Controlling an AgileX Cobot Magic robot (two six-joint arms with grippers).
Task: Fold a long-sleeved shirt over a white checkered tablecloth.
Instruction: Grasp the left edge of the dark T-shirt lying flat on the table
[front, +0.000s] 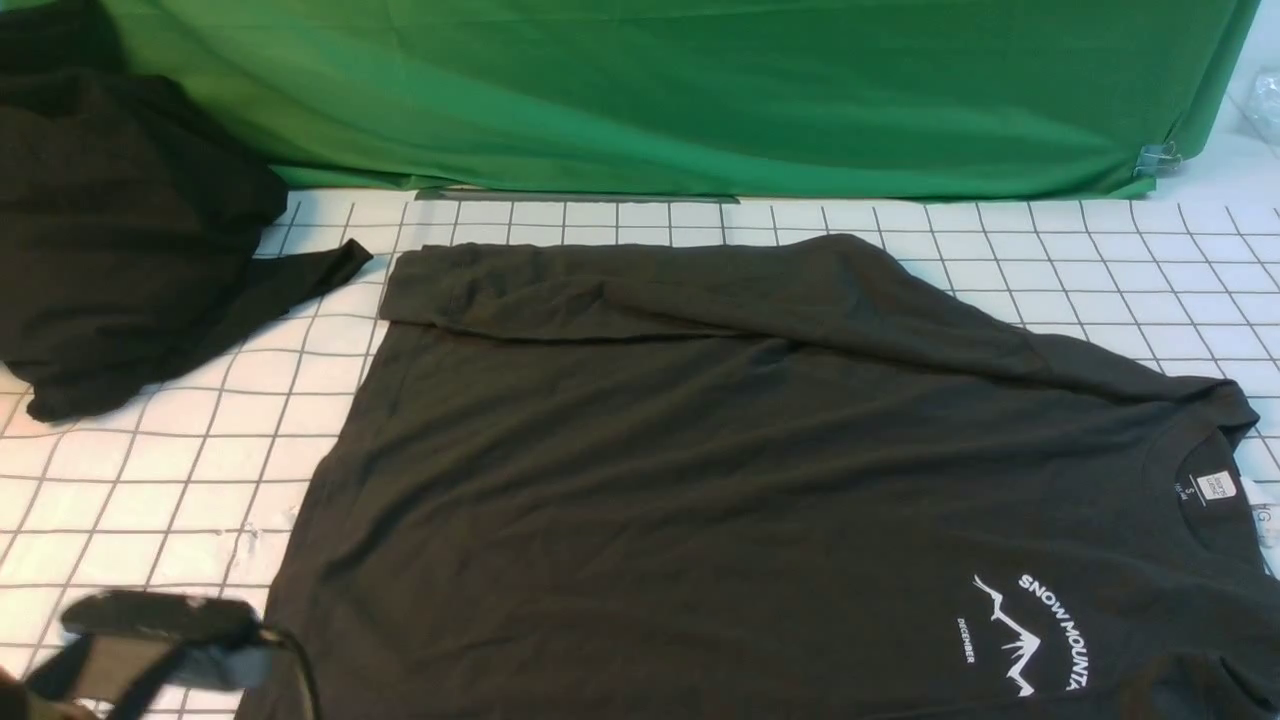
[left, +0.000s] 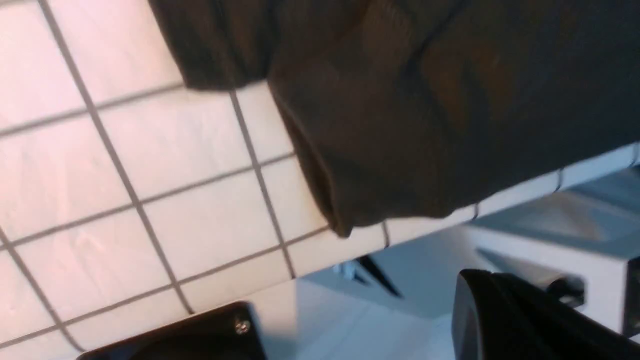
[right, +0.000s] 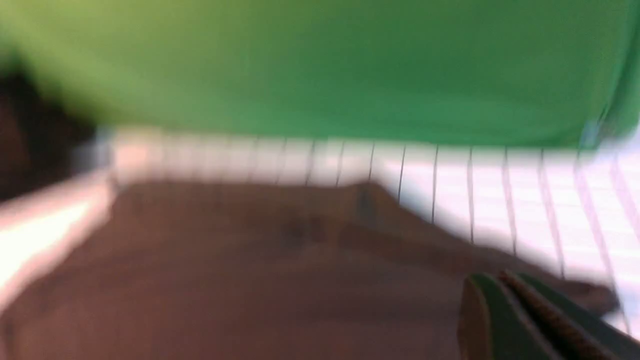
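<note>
Front view: the long-sleeved shirt is spread across the white checkered tablecloth, collar at 3 o'clock, one sleeve laid along its 12 o'clock edge; bare cloth lies open at 9 and 2 o'clock. Left wrist view: the left gripper is closed and empty, clear of the shirt's corner by the tablecloth's edge. Right wrist view, blurred: the right gripper is pressed shut over the shirt, nothing seen held.

The dark charcoal long-sleeved shirt lies spread flat, chest up, collar to the right. One sleeve is folded along its far edge. The white "SNOW MOUNTAIN" print and neck label show. Beneath it the white checkered tablecloth lies spread out.
</note>
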